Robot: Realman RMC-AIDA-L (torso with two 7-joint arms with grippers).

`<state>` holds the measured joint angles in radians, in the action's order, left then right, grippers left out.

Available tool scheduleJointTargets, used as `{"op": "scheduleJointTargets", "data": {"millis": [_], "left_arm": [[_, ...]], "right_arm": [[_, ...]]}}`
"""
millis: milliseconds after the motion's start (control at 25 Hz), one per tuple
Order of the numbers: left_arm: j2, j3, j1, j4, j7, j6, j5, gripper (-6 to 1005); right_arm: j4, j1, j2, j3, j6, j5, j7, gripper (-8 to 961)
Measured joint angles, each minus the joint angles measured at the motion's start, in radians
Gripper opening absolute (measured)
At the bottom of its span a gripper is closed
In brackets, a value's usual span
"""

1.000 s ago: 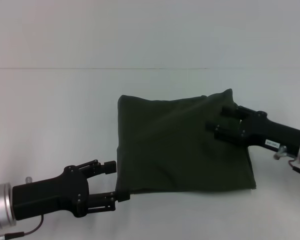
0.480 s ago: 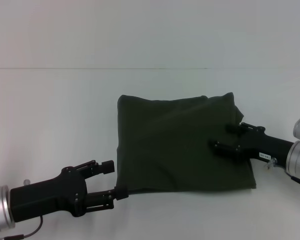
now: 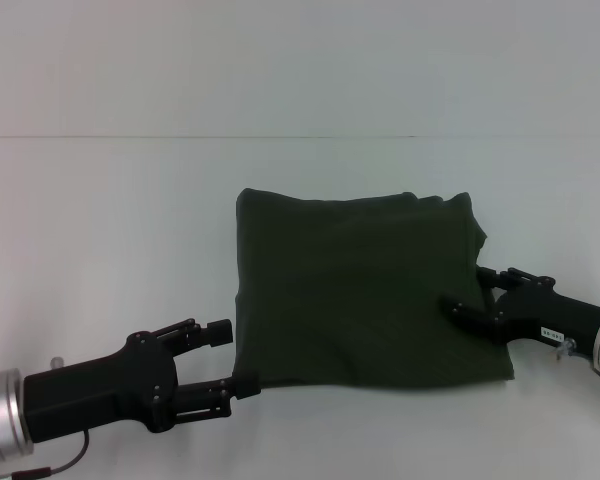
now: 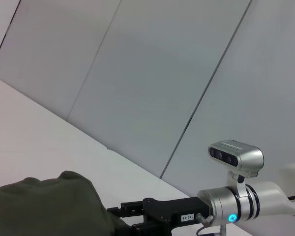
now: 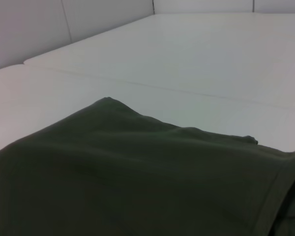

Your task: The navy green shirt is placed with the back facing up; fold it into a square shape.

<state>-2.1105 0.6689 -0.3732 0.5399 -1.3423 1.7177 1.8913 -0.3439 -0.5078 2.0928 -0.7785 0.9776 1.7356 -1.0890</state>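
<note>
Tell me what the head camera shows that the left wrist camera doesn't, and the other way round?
Only the head view shows the whole navy green shirt folded into a rough square on the white table, with the left gripper open at its near left corner. Only the left wrist view shows the grey panelled wall behind the table and the silver camera mounted above the right arm. Both show part of the shirt and the right gripper at the shirt's right edge, seen from the opposite side in the wrist view.
</note>
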Motion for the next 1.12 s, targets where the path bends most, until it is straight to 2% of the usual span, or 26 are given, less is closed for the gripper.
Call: {"op": "scheduleJointTargets", "data": {"millis": [120, 440, 840, 1120], "left_arm": [[0.000, 0.000, -0.002, 0.000, 0.000, 0.001, 0.000, 888], [0.000, -0.001, -0.002, 0.000, 0.000, 0.001, 0.000, 888], [0.008, -0.013, -0.001, 0.000, 0.000, -0.015, 0.000, 888], [0.008, -0.038, 0.005, 0.004, 0.001, -0.027, 0.001, 888]], "right_arm": [[-0.014, 0.013, -0.001, 0.004, 0.030, -0.002, 0.000, 788], [-0.066, 0.075, -0.002, 0.030, 0.256, -0.004, 0.048, 787], [-0.026, 0.133, 0.001, 0.030, 0.178, -0.004, 0.142, 788], [-0.018, 0.133, 0.003, 0.034, 0.155, -0.005, 0.155, 788]]}}
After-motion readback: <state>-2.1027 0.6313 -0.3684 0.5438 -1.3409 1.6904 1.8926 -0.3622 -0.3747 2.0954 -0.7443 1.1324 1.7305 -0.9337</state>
